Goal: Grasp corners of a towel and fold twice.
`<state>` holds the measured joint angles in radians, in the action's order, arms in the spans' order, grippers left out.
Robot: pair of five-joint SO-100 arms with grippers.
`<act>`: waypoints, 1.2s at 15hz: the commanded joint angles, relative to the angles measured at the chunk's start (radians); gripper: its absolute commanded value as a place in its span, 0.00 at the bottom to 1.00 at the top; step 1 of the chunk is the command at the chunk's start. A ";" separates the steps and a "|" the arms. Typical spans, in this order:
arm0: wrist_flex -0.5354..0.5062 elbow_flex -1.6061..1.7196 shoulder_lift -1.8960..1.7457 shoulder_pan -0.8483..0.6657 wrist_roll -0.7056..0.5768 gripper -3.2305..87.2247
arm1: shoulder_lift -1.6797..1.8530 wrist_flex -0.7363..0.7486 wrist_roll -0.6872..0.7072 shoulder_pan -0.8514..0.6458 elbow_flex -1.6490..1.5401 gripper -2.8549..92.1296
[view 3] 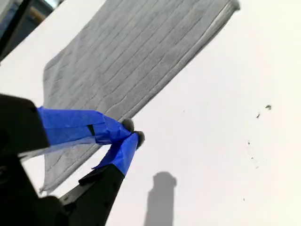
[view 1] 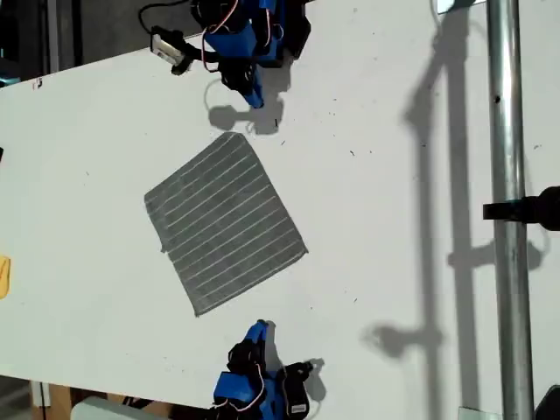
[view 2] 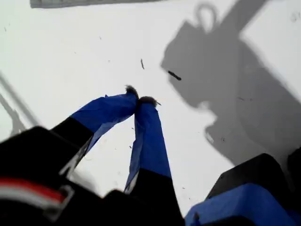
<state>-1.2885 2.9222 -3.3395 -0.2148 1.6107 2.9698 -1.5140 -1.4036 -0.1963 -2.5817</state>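
A white table (view 1: 394, 219) seen from above, with a blue arm at each long edge. The towel (view 1: 226, 223) lies flat and unfolded near the middle of the table, between the two arms. It is turned like a diamond, so my first arm faces a corner and my second a straight side.

My first gripper (view 1: 255, 101) hangs by the table edge at the exterior view's top. Its taped tips are pressed together and hold nothing. In the first wrist view the first gripper (view 2: 141, 100) has only bare table and the arm's shadow below it. The nearest corner (view 1: 234, 136) lies just beyond it, untouched.

My second gripper (view 1: 257, 331) sits by the opposite table edge, also closed and empty. In the second wrist view the second gripper (view 3: 133, 132) shows over the line of the towel (view 3: 131, 61) edge, but it looks raised above the cloth rather than gripping it.

No fold is made yet. Both arms are moving but clear, so the cloth stays flat, and each claw would have to open before taking a corner.
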 commanded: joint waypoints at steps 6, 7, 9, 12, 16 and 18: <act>0.112 -0.624 0.723 0.080 -0.083 0.00 | -0.529 -0.028 0.411 -0.273 0.520 0.03; 0.107 -0.721 0.822 0.098 -0.097 0.00 | -0.607 -0.044 0.459 -0.305 0.607 0.03; 0.078 -0.936 1.035 0.129 -0.132 0.00 | -0.769 -0.080 0.528 -0.350 0.779 0.03; 0.037 -1.157 1.244 0.149 -0.179 0.00 | -0.939 -0.135 0.612 -0.394 0.983 0.03; 0.012 -1.250 1.310 0.170 -0.195 0.00 | -1.074 -0.183 0.706 -0.440 1.160 0.13; 0.009 -1.249 1.319 0.176 -0.195 0.00 | -1.111 -0.219 0.721 -0.474 1.192 0.29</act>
<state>-1.2732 1.7303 -2.0141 -0.0522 1.4235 1.8699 -1.7089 -0.7010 -0.6489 -1.4680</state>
